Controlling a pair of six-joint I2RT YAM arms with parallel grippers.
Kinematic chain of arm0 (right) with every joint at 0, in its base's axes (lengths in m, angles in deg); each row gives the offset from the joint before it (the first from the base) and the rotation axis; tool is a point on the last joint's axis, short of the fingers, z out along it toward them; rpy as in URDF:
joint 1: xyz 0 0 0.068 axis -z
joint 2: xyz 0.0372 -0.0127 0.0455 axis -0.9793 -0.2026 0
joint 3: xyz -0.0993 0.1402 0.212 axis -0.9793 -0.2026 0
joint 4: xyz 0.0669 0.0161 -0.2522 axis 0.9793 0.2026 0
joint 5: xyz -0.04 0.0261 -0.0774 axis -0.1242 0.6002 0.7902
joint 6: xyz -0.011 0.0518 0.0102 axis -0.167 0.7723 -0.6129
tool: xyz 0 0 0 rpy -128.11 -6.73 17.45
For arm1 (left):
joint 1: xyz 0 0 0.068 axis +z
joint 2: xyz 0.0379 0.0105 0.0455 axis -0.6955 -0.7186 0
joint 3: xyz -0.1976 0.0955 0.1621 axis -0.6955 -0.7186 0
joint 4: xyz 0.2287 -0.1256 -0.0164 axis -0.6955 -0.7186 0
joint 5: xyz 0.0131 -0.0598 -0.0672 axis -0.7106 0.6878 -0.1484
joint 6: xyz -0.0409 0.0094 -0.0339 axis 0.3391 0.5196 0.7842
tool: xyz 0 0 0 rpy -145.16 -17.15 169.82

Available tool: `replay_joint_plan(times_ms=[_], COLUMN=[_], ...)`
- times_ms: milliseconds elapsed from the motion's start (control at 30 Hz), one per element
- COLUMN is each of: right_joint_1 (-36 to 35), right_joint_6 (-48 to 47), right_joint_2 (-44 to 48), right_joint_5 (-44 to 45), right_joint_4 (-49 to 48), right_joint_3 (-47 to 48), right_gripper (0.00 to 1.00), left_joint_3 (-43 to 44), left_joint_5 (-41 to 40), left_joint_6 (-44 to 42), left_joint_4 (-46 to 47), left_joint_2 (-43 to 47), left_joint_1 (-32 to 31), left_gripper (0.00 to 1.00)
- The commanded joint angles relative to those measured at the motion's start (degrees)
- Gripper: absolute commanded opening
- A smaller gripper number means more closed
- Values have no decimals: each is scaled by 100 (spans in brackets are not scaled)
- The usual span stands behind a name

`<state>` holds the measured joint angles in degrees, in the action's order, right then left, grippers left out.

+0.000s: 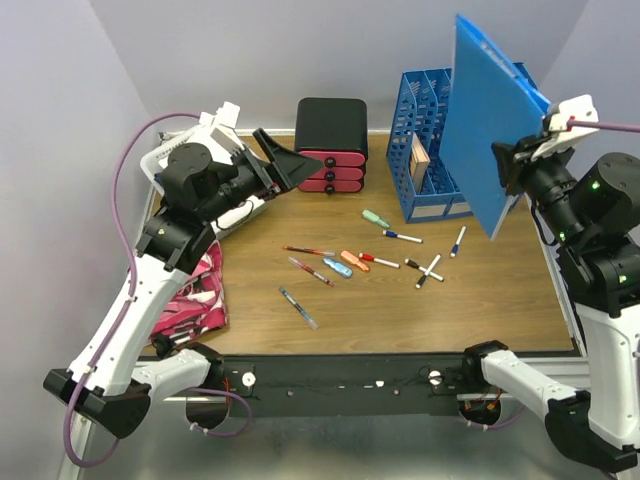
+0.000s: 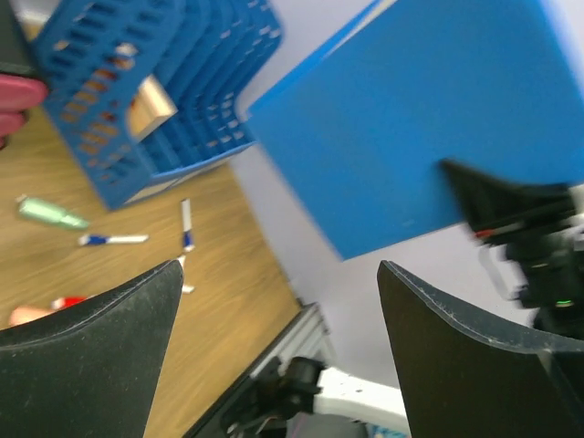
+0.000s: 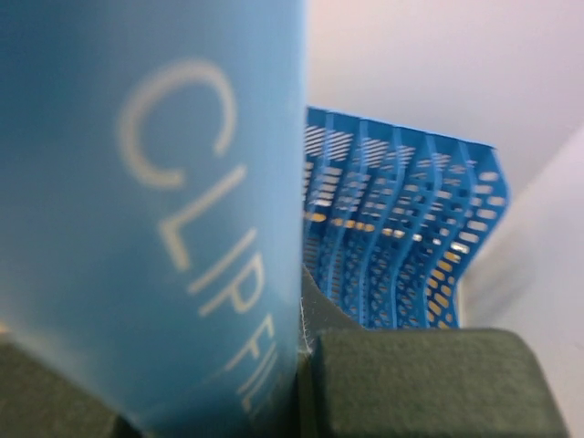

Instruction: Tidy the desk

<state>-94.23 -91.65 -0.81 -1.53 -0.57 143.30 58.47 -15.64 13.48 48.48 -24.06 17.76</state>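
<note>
The desk is a brown wood-grain top strewn with several pens and markers. My right gripper is raised at the right and shut on the edge of a blue clip file, which hangs tilted above and in front of the blue file rack. In the right wrist view the blue clip file fills the left side, pinched between the pads, with the blue file rack behind it. My left gripper hovers open and holds nothing, high over the back left of the desk; the left wrist view looks across at the blue clip file.
A black drawer unit with red drawers stands at the back centre. A pink patterned pouch lies at the desk's left edge under my left arm. A brown item sits inside the rack. A black rail runs along the front edge.
</note>
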Motion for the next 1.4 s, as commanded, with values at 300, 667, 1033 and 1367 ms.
replay_joint_plan(times_ms=[300,667,1033,1367], right_joint_1=[414,959,1513,1583], right_joint_6=[661,1257,1926,2700], right_joint_2=[-923,-1978,-2725,-3244], right_joint_5=[587,-54,-537,-697], right_joint_4=[-1828,-2295,-2234,-2172], right_joint_3=[468,1065,1908,2418], right_gripper=[1,0,0,1], left_joint_3=[-1073,-1223,-1240,-1302], left_joint_5=[-202,-238,-150,-27], left_joint_6=[-1208,-1727,-1973,-1965], left_joint_4=[285,-22,-93,13], left_joint_2=[515,893,964,928], left_joint_1=[38,90,213,301], left_gripper=[96,97,99,99])
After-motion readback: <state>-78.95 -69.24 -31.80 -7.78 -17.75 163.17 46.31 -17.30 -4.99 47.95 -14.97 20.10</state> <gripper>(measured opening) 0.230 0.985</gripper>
